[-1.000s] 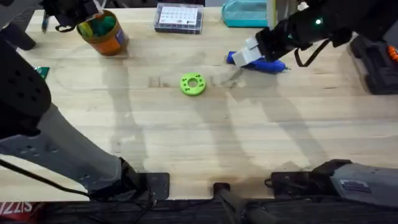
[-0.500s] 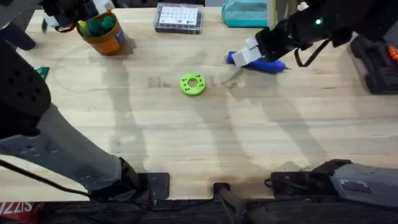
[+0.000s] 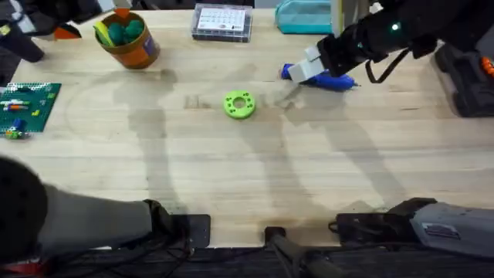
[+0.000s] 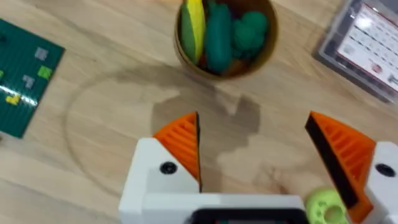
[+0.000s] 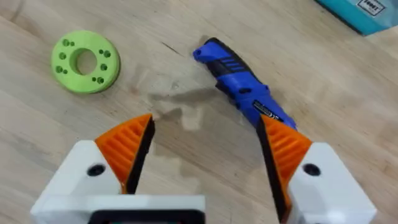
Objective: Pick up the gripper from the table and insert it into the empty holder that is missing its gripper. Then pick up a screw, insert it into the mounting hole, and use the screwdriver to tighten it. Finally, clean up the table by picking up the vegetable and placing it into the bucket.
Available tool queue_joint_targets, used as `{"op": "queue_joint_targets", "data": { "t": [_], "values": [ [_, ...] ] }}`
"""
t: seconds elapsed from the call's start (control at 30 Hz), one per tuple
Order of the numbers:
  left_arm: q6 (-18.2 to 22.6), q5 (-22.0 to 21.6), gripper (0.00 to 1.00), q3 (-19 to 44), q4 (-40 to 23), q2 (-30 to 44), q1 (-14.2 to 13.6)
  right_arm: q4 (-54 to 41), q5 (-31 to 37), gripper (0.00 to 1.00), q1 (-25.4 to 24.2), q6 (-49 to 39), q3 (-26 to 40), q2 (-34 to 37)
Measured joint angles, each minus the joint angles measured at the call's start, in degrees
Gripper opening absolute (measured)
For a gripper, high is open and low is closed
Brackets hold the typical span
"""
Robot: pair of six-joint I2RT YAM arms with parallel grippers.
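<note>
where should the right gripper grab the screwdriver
Across the thick middle of the screwdriver, from above. It lies flat on the table, so the top and long sides are free, and the body is evenly wide there. The right gripper is open beside it, one finger near the front end; turning the jaws square to the long axis would likely hold best.
</note>
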Motion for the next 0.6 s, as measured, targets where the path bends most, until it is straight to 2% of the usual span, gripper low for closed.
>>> {"op": "queue_joint_targets", "data": {
  "t": [0.13,0.3,0.4,0.6],
  "values": [
    [0.0,3.5,0.990,0.1,-9.1,-3.7,0.0,0.0,0.0,0.994,0.0,0.0,0.0,0.0],
    [0.0,6.1,0.991,0.1,-19.3,-4.9,0.0,0.0,0.0,0.994,0.0,0.0,0.0,0.0],
    [0.0,6.8,0.991,0.0,-21.5,-4.9,0.0,0.0,0.0,0.994,0.0,0.0,0.0,0.0],
    [0.0,7.4,0.991,0.0,-21.6,-4.9,0.0,0.0,0.0,0.994,0.0,0.0,0.0,0.0]
  ]
}}
